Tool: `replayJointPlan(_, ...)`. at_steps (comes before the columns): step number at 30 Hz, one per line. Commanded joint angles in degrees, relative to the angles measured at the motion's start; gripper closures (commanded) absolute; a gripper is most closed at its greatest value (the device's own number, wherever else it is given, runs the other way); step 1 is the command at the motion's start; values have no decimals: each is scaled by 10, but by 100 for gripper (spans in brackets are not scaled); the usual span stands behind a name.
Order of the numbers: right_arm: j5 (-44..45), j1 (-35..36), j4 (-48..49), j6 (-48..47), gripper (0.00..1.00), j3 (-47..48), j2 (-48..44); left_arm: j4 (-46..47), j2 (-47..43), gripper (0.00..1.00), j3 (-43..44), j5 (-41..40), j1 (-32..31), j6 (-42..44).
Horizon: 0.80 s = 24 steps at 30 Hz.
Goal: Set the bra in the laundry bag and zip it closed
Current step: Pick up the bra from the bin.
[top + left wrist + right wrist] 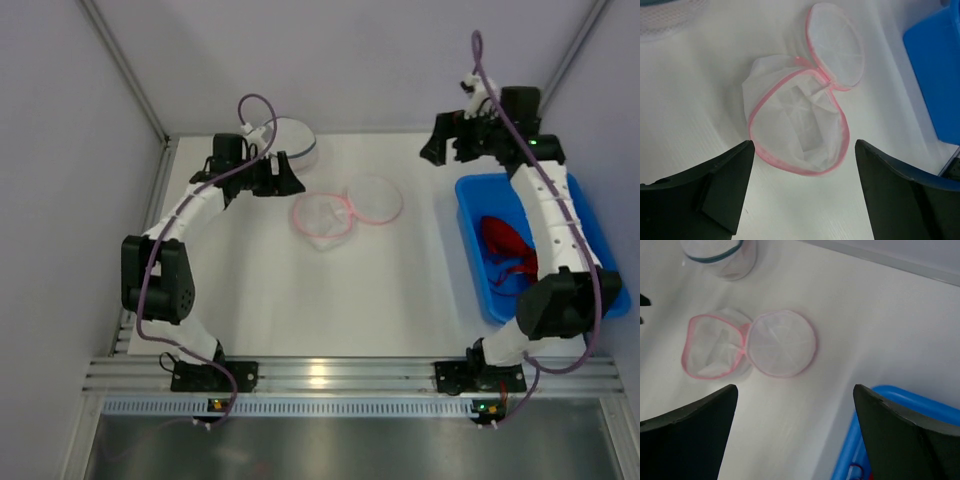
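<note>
Right, both arms are up over the counter (300,300) and neither is gripping anything. The left tool (290,180) hangs released, its two dark fingers (715,185) spread wide in the left wrist view, with bare counter showing between them. The right tool (435,145) is released as well, jaws wide apart, sitting high at the back right, near the far end of the bin (470,215).

The bag (330,215) lies mid-counter, unzipped, its pink-rimmed mouth gaping towards the camera. White mesh sags inside it and nothing red shows there. Its round lid (375,198) is flipped open to the right, lying flat and joined to the bag at one point on the rim.

And the bra (508,250)? It's over in the blue bin at the right edge, a red heap partly hidden behind the right arm, well apart from the bag.

A second bag (295,140), white mesh with a blue band, stands at the back of the counter, just behind the left tool. The left tool sits to the left of the pink bag, close by but clear of it.
</note>
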Motion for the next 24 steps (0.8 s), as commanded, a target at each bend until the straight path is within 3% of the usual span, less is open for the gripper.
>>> replayJointPlan(1,-65,-117,-143,-129,1,34,-43,-62,-54,12,36,10,6,69)
replayJointPlan(3,-81,-202,-223,-183,1,41,-40,-83,-80,5,43,15,7,99)
replayJointPlan(5,-76,-250,-285,-261,7,39,-30,-99,-104,2,42,15,7,108)
replayJointPlan(6,-71,-290,-296,-294,12,35,-14,-102,-110,2,41,16,7,107)
replayJointPlan(7,-60,-303,-305,-305,21,32,-6,-105,-114,2,39,18,7,98)
replayJointPlan(9,-45,-325,-305,-307,29,12,11,-108,-124,2,36,22,7,81)
replayJointPlan(12,-14,-315,-246,-271,39,-32,19,-108,-136,2,26,34,8,51)
replayJointPlan(15,50,-275,-187,-235,42,-72,38,-108,-151,2,6,11,10,50)
replayJointPlan(24,153,-185,-70,-184,40,-164,107,-127,-166,2,-10,15,51,58)
